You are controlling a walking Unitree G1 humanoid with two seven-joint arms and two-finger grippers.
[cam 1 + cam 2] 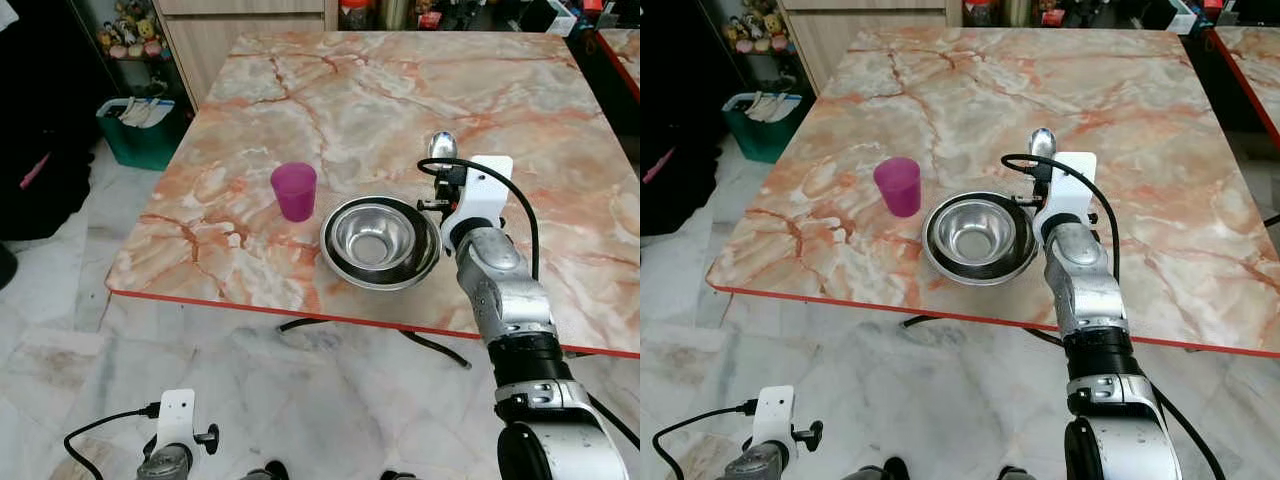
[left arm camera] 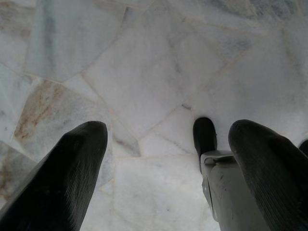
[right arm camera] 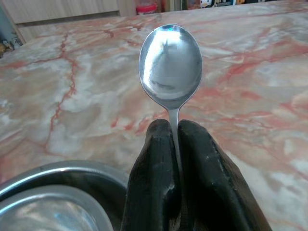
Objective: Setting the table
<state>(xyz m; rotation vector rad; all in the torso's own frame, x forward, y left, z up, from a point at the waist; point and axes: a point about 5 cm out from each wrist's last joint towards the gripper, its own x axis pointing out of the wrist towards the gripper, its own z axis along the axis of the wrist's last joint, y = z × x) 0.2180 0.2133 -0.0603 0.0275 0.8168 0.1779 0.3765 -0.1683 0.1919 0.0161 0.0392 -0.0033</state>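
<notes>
Right gripper clenched on spoon stem, just right of bowl; lay it flat beside the rim, then release. Left gripper idle, open

A green bin stuffed with papers stands on the pale marble floor at ten o'clock. Behind it at eleven, small toys crowd a shelf beside a wooden cabinet. Jars line up at twelve.
</notes>
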